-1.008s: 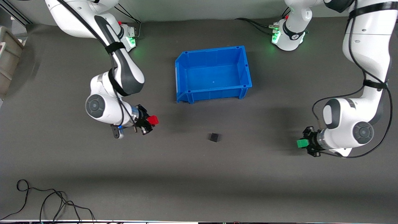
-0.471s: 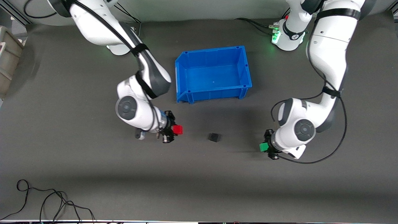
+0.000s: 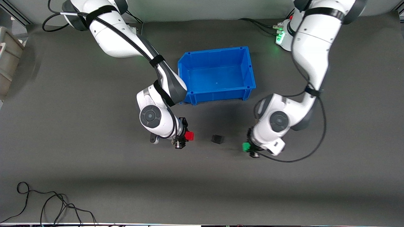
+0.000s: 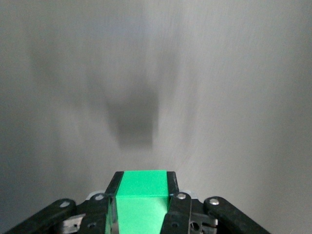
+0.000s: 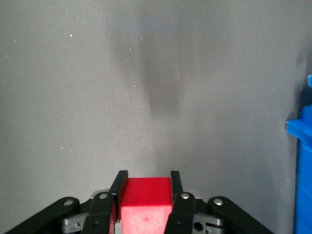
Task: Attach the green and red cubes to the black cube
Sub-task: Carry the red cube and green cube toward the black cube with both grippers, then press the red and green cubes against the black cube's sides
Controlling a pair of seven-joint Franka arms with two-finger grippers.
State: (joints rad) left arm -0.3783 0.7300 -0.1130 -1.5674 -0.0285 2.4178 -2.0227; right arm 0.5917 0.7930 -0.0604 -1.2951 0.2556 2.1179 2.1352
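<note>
Midway through the job, the right hand [image 3: 187, 136] grips the red cube [image 3: 189, 136] and the left hand [image 3: 248, 147] the green cube [image 3: 246, 147], flanking the black cube [image 3: 217, 139] on the surface [image 3: 202, 183]; neither touches it yet.

Bare table [image 3: 202, 176] on both flanks of the black cube [image 3: 217, 139]: an open gap toward the red cube [image 3: 189, 136] in the right pincer [image 3: 184, 137], another toward the green cube [image 3: 246, 147] in the left pincer [image 3: 250, 148]. Open farther from the front camera too, up to the blue bin [image 3: 249, 67]
</note>
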